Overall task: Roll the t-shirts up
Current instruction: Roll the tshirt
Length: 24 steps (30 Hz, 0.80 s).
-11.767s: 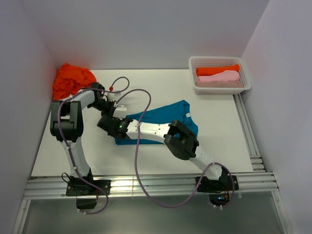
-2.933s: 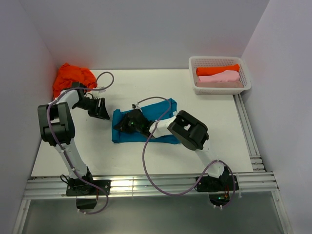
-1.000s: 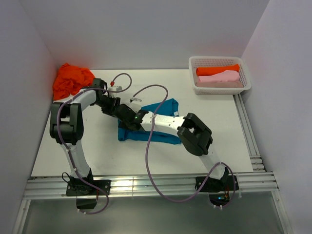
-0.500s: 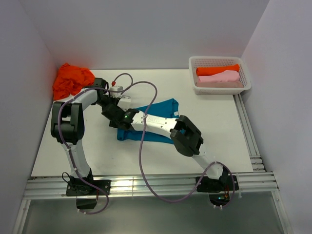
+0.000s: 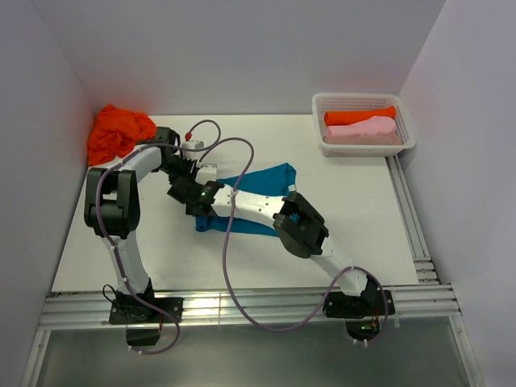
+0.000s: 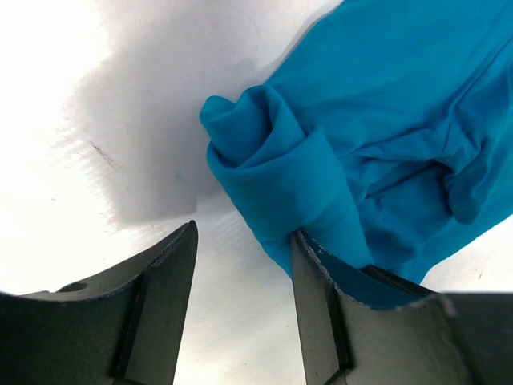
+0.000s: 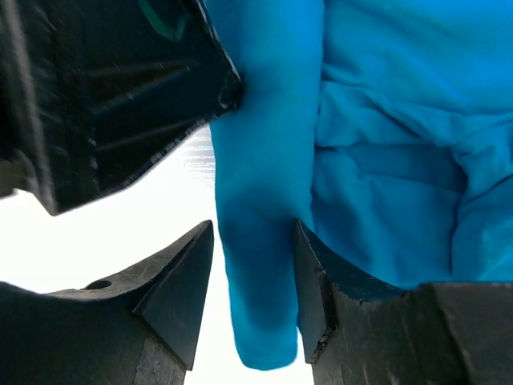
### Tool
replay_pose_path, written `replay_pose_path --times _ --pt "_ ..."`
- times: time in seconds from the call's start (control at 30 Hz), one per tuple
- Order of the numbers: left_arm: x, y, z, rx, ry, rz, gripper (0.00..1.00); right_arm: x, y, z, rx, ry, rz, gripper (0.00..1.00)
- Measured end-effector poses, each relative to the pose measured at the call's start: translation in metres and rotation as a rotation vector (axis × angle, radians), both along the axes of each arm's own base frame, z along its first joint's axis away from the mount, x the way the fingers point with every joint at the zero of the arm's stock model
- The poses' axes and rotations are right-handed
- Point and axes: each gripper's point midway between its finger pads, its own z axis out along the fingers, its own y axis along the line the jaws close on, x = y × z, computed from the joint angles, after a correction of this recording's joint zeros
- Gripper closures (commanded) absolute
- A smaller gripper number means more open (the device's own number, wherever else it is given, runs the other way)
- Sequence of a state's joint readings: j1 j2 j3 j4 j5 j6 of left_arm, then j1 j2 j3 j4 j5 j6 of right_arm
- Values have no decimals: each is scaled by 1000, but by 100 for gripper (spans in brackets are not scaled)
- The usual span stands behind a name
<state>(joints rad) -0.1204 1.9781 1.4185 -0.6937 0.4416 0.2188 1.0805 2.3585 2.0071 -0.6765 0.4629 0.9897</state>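
Observation:
The teal-blue t-shirt (image 5: 262, 197) lies mid-table as a folded strip, its left end rolled up. My left gripper (image 5: 192, 173) is at that end. In the left wrist view it (image 6: 244, 233) is open over bare table, its right finger (image 6: 321, 289) touching the rolled edge (image 6: 280, 172). My right gripper (image 5: 184, 192) is just beside it. In the right wrist view it (image 7: 253, 228) is open around the rolled teal fold (image 7: 260, 241), with a gap at its left finger. An orange-red shirt (image 5: 119, 131) lies crumpled at the far left.
A white mesh basket (image 5: 321, 137) at the far right holds an orange roll (image 5: 359, 115) and a pink roll (image 5: 363, 127). The left gripper's black body (image 7: 104, 88) is close above my right fingers. Metal rails (image 5: 407, 218) run along the right and near edges.
The shirt is still a folded strip. In the last second my right arm's elbow swung left and nearer; both grippers stay at the shirt's left end.

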Motion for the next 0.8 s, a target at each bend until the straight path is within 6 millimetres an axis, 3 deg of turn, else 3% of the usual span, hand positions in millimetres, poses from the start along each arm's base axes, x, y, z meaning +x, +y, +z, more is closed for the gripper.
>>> replay_pose_path --times 0.27,0.43,0.47,0.6,0.8 --pt "28 3 26 -11 -79 28 42 -3 -6 -13 -56 22 -1 46" --pt "52 19 52 -27 -149 91 43 -1 -3 -21 -77 30 5 47" --pt "55 23 56 -31 -158 103 43 -1 -3 -21 -82 31 8 49" --pt "59 39 73 -48 -191 149 42 -3 1 -20 -72 41 29 71" --pt "61 55 101 -97 -260 182 43 -8 18 -20 91 62 102 75"
